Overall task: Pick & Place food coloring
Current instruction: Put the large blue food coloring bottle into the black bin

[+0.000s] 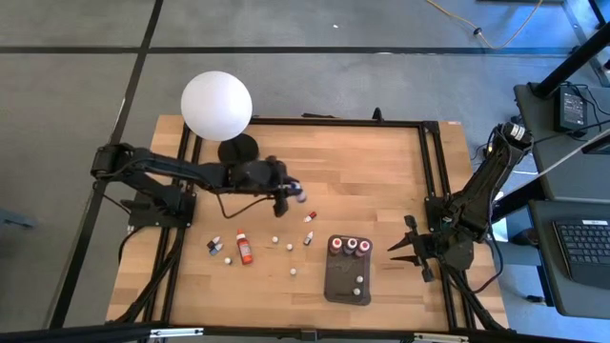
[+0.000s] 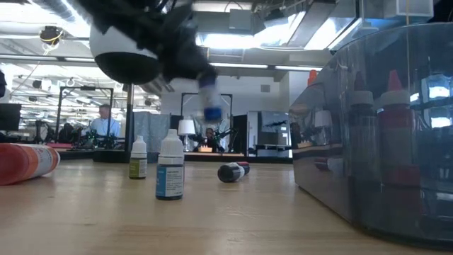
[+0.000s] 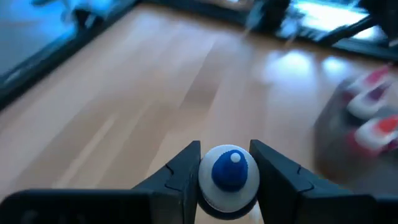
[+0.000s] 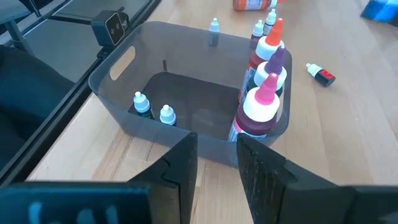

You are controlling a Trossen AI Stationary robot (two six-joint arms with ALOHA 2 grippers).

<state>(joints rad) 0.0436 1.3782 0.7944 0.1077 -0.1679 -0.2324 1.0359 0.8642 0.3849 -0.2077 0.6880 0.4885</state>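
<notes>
Wooden tabletop (image 1: 381, 162) framed in black rails fills the scene, with grey floor around it and an office room visible beyond in the low view. I take the tray (image 1: 347, 282) as landmark: a dark grey rounded box near the table's front edge, right of centre.

Inside the tray, three larger bottles (image 4: 265, 93) with red, purple and pink tips stand in a row along one end wall, and two tiny pale-capped bottles (image 4: 152, 109) stand at the opposite end.

The left gripper (image 1: 286, 195) hangs in the air up and to the left of the tray, its fingers clenched on a blue-capped bottle (image 3: 229, 174); the wrist view shows the white bottle with its blue top wedged between both fingers (image 3: 180, 174), lifted clear of the wood.

A small red-and-dark bottle (image 1: 311, 217) lies on its side between the left gripper and the tray. Several tiny bottles stand or lie scattered left of the tray, and farther left an orange bottle (image 1: 244, 247) lies flat beside two little ones on their sides.

The right gripper (image 1: 408, 250) waits just right of the tray, fingers close together with a narrow gap and nothing between them.

A lamp (image 1: 217, 105) stands well behind the tray, at the table's far left.
</notes>
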